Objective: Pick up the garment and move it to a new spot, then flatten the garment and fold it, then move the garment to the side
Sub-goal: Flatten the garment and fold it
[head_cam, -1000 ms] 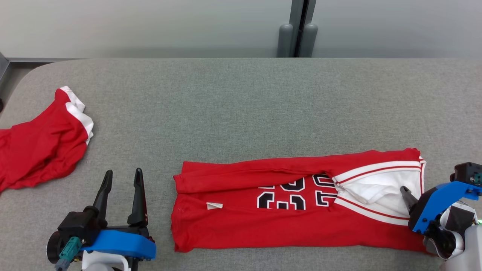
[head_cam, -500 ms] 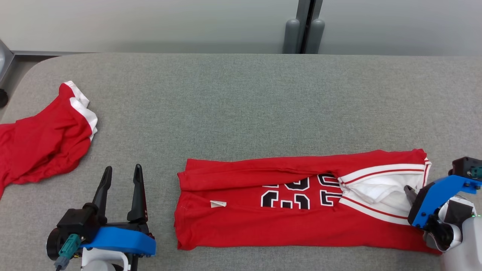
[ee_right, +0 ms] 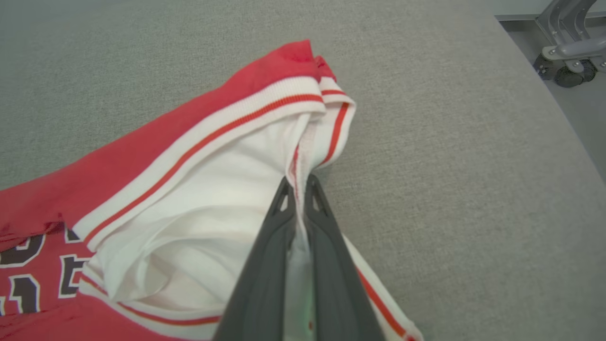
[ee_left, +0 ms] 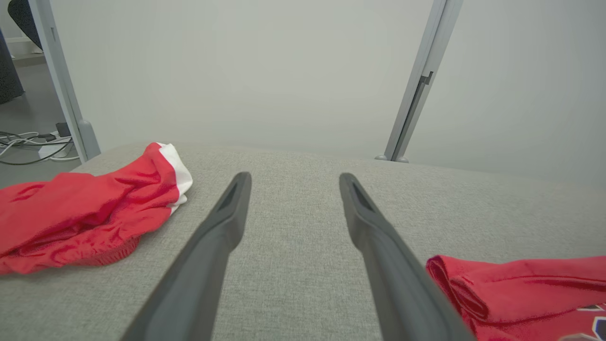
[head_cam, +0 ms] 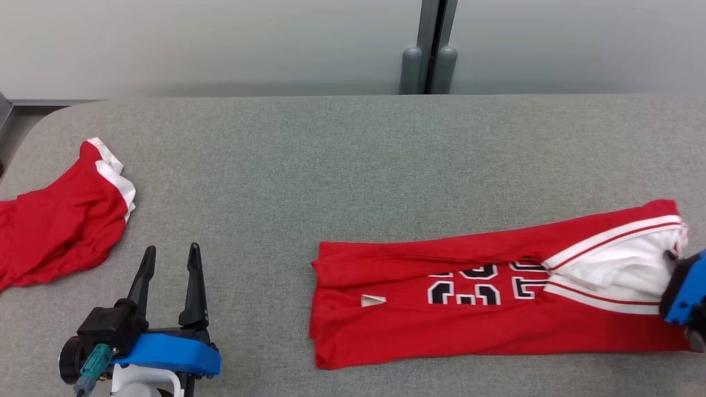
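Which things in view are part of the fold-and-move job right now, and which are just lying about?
In the job:
numbered red jersey, folded lengthwise
right gripper, shut on its white-trimmed end

Lying about:
crumpled red garment at the grey table's left edge
left gripper, open, holding nothing

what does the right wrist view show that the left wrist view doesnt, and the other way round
Right wrist view: the right gripper shut on the white striped trim of the jersey, that end's white inside, some of its numbers, and a wheeled base on the floor past the corner of the table.
Left wrist view: the left gripper open over the table, a crumpled red garment to its left, cables on the floor, and a wall post.
Both: the jersey and the grey table.
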You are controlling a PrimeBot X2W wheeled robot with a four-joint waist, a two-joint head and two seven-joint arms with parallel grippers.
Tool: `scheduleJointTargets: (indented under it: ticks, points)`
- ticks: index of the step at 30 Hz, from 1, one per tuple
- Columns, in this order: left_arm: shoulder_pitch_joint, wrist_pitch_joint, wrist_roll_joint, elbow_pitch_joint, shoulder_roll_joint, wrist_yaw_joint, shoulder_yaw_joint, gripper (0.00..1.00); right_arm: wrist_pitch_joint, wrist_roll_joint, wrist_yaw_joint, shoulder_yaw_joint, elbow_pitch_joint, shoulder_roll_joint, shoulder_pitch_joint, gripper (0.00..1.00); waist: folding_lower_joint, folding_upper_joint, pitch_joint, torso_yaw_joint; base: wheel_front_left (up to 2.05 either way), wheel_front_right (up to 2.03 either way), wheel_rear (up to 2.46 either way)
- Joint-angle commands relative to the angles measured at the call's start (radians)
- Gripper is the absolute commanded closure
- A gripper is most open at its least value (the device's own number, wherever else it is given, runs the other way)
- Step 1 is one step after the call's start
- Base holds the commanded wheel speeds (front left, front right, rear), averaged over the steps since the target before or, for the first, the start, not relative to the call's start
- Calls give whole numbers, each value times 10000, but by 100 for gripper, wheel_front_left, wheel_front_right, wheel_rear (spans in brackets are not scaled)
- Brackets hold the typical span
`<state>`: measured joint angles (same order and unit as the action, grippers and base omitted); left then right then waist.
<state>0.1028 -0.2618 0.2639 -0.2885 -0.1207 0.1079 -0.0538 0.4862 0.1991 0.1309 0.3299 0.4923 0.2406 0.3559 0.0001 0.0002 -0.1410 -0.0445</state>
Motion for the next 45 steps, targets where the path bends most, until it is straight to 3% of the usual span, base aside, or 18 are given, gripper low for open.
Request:
scheduleJointTargets:
  ticks: [1, 6, 11, 21, 32, 45]
  points:
    - [-40, -14, -19, -16, -77, -19, -19, 0, 116, -46, -2, 110, -332, 242, -182, 100, -1, -2, 111, 73, 0, 0, 0]
    - [-122, 135, 51, -33, -117, -72, -54, 0, 587, -150, -1, 335, -1265, 478, -527, 100, -1, -2, 435, 172, 0, 0, 0]
    - [-235, 432, 138, 39, -149, -86, -129, 0, 1200, -218, -1, 2, -2329, -43, -734, 100, -1, -2, 688, 231, 0, 0, 0]
    - [-386, 768, 234, 334, -199, -111, -269, 0, 1930, 181, -1, -2664, -3264, -843, -462, 100, -1, -2, 812, 53, 0, 0, 0]
    - [-380, 910, 258, 458, -85, -109, -667, 0, 1306, 1133, -1, -5479, -1780, -1766, 277, 100, -1, -2, 765, -669, 0, 0, 0]
    - [-371, 888, 350, 367, -13, -161, -923, 0, 85, 2634, 1, -7199, 303, -1901, 1076, 100, -1, -2, 734, -1118, 0, 0, 0]
